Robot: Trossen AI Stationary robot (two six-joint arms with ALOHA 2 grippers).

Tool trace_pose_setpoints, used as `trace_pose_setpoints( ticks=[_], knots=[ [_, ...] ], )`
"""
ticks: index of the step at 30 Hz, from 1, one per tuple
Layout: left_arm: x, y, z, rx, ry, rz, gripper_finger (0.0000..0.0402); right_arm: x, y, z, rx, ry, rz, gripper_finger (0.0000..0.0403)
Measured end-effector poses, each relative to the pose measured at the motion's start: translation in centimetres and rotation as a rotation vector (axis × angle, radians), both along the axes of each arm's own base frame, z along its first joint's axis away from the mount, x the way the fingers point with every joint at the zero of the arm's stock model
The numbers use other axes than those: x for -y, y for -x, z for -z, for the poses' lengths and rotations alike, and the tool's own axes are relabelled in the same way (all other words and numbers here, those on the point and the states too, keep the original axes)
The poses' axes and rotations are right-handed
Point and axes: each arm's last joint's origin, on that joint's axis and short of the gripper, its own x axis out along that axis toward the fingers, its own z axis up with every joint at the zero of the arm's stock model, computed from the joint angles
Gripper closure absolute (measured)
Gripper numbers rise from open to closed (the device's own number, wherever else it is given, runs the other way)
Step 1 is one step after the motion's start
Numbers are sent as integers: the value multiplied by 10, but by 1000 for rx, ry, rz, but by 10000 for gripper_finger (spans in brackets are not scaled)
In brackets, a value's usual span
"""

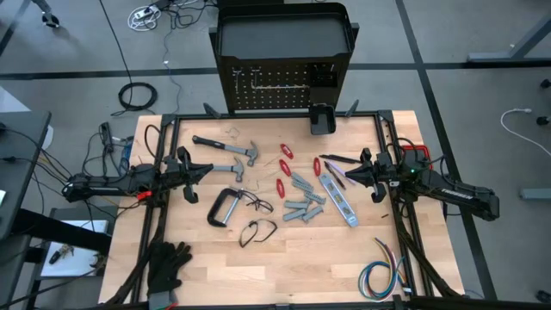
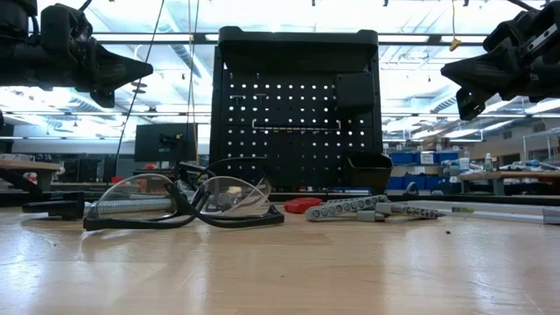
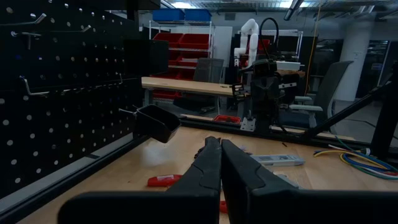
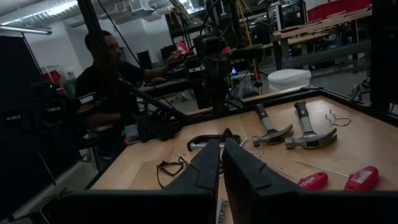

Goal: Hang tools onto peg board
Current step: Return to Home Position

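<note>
The black peg board (image 1: pixel 284 86) stands upright at the table's far edge, with silver hooks (image 3: pixel 37 93) and a small black bin (image 3: pixel 155 123) on it. The tools lie flat mid-table: two hammers (image 1: pixel 225 145) (image 1: pixel 234 168), a black C-clamp (image 1: pixel 224 208), red-handled tools (image 1: pixel 282 168), grey metal pieces (image 1: pixel 303 205) and a silver flat bar (image 1: pixel 338 200). My left gripper (image 1: pixel 209 169) hovers shut at the left, above the table. My right gripper (image 1: pixel 351 172) hovers shut at the right. Both point toward the middle and hold nothing.
Two pairs of safety glasses (image 1: pixel 258 231) (image 1: pixel 258 205) lie near the clamp. Black gloves (image 1: pixel 168 267) sit at the near left corner, a coloured wire bundle (image 1: pixel 383 271) at the near right. A person (image 4: pixel 106 74) sits beyond the table's left side.
</note>
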Motion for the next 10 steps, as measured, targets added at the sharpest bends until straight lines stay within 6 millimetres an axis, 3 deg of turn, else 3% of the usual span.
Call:
trace_pose_setpoints(
  ticks=[10],
  knots=[
    [0,0,0,0,0,0,392,0,0,0,0,0,0,373]
  ],
)
